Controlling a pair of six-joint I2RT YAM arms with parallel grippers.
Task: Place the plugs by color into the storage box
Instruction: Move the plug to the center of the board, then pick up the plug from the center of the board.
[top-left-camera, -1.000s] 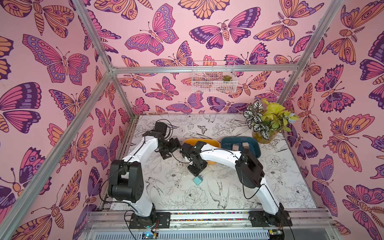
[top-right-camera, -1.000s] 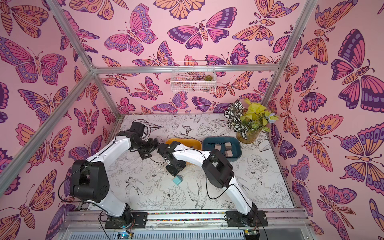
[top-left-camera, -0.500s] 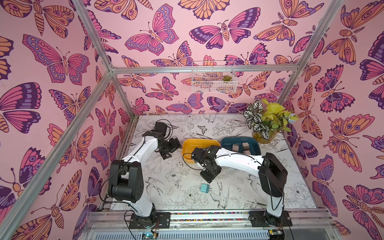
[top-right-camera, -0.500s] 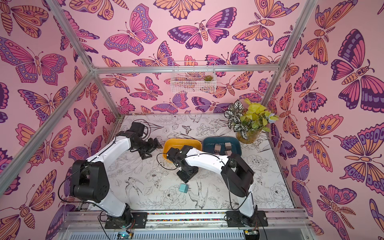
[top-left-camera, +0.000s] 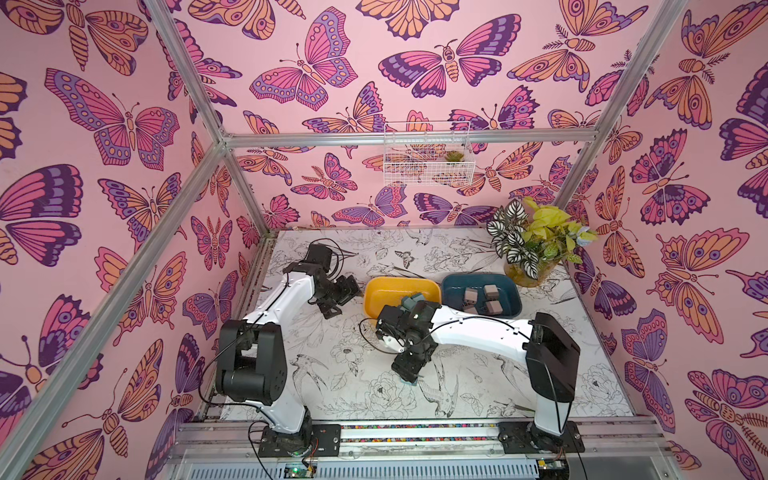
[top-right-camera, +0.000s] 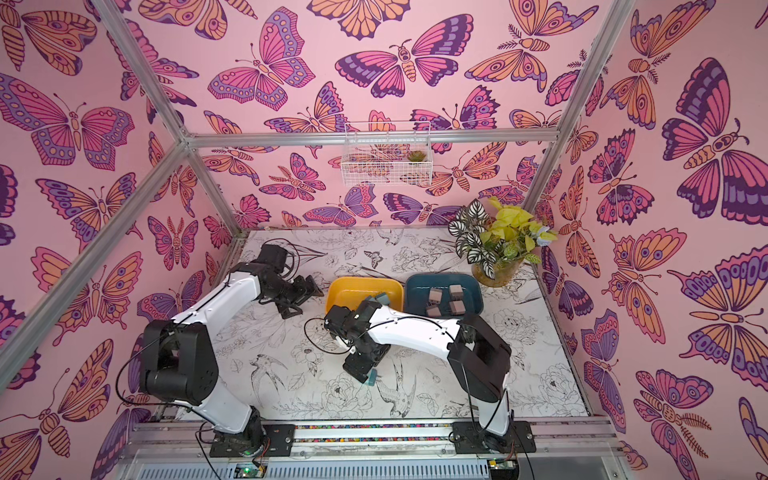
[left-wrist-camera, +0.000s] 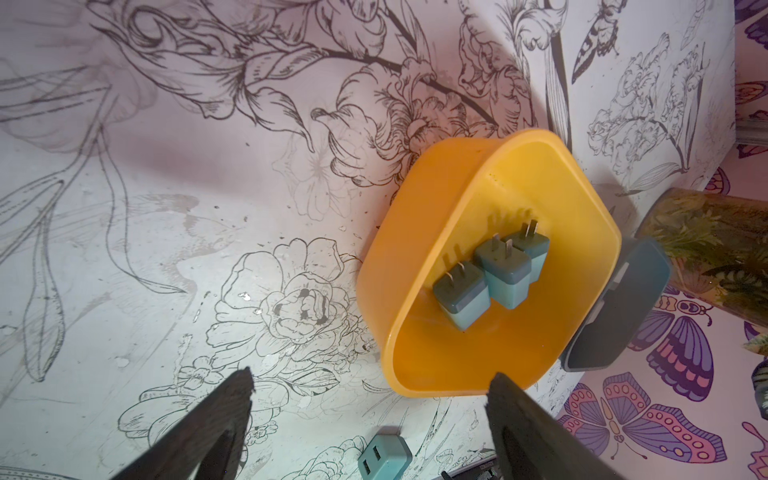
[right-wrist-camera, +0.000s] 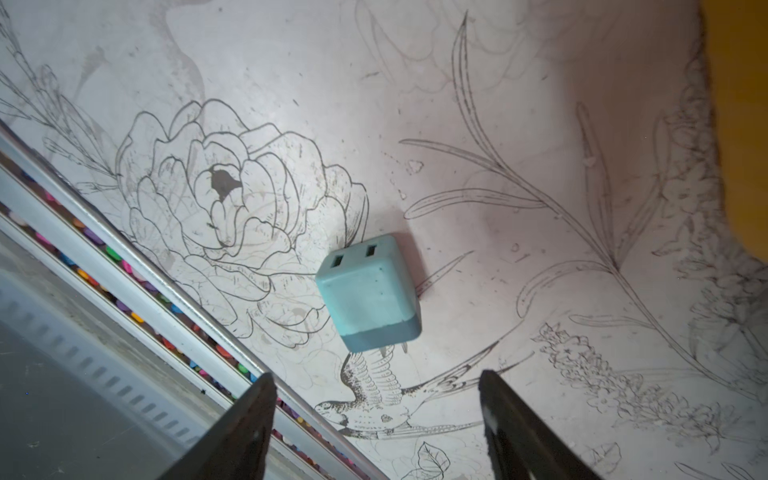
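Note:
One light teal plug (right-wrist-camera: 370, 295) lies on its side on the table, prongs toward my right gripper (right-wrist-camera: 376, 399), which hangs open just short of it with nothing between its fingers. In both top views that gripper (top-left-camera: 409, 370) covers most of this plug (top-right-camera: 371, 377). The storage box is a yellow tray (top-left-camera: 386, 291) holding three teal plugs (left-wrist-camera: 505, 274) and a dark blue tray (top-left-camera: 453, 286) holding several pale pink plugs (top-left-camera: 490, 291). My left gripper (top-left-camera: 336, 301) is open and empty, left of the yellow tray (left-wrist-camera: 415, 257).
A potted plant (top-left-camera: 532, 245) stands at the back right, behind the blue tray. A white wire basket (top-left-camera: 428, 162) hangs on the back wall. The front rail (right-wrist-camera: 124, 266) runs close to the loose plug. A black cable loop (top-left-camera: 370, 332) lies beside the right wrist.
My right arm has swung from beside the yellow tray toward the front and its jaws have opened. The loose teal plug lies slightly nearer the front. The left arm has not moved.

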